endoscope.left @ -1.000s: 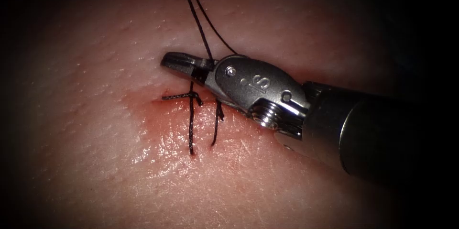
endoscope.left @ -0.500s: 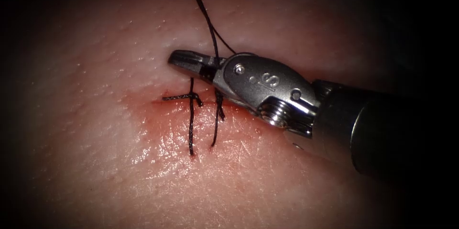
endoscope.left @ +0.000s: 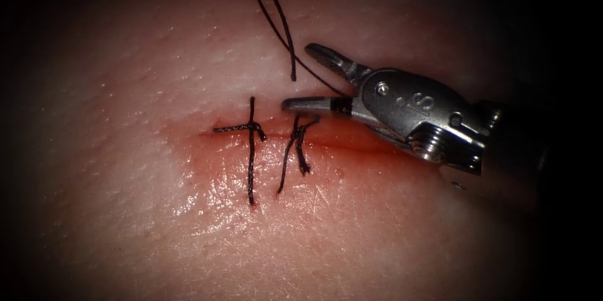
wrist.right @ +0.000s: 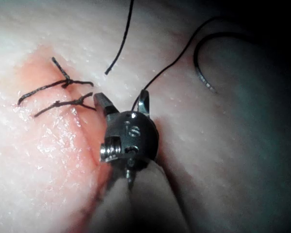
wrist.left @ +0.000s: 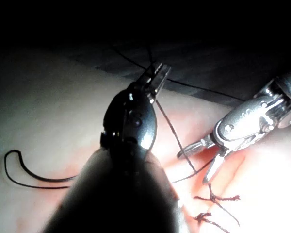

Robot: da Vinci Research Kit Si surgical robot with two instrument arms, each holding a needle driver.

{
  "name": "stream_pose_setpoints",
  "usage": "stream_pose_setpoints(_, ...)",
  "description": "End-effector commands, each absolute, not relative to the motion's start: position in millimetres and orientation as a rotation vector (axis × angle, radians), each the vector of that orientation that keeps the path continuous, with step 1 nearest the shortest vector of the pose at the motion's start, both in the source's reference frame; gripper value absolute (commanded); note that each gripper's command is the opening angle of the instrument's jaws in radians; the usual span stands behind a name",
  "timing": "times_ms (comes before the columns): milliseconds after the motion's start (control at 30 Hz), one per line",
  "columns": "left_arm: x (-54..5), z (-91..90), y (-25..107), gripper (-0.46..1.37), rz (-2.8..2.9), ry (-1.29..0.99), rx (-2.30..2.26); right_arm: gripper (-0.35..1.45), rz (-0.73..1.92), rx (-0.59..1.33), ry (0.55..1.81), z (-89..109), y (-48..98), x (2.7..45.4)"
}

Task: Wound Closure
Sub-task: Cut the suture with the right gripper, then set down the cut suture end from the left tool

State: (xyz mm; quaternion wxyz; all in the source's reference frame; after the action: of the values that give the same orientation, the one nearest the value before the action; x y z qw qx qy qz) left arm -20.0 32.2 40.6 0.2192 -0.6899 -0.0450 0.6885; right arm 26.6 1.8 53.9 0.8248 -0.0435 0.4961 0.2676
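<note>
Black thread cut, beside open empty right gripper; needle on tissue.

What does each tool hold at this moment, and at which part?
The right tool holds nothing; its jaws stand open above the stitches. The left tool is shut on the thread, near its cut end. The needle lies loose on the tissue.
</note>
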Motion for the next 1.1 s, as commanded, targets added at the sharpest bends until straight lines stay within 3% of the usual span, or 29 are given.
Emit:
stream_pose_setpoints(33, -20.3, 40.6, 32.1, -0.35, 1.908, -0.134, -1.916, 1.36, 0.571, -0.099, 1.051, 53.7, 1.8, 26.0)
stream_pose_setpoints(533, -27.3, 41.5, 32.1, -0.35, 1.92, -0.16, -1.963, 1.41, 0.637, -0.179, 1.022, 51.8, 0.9, 19.8)
stream_pose_setpoints(1100, -40.0, 48.7, 30.4, -0.35, 1.938, -0.254, -2.029, 1.35, 0.633, -0.197, 1.02, 45.6, -4.5, 14.5)
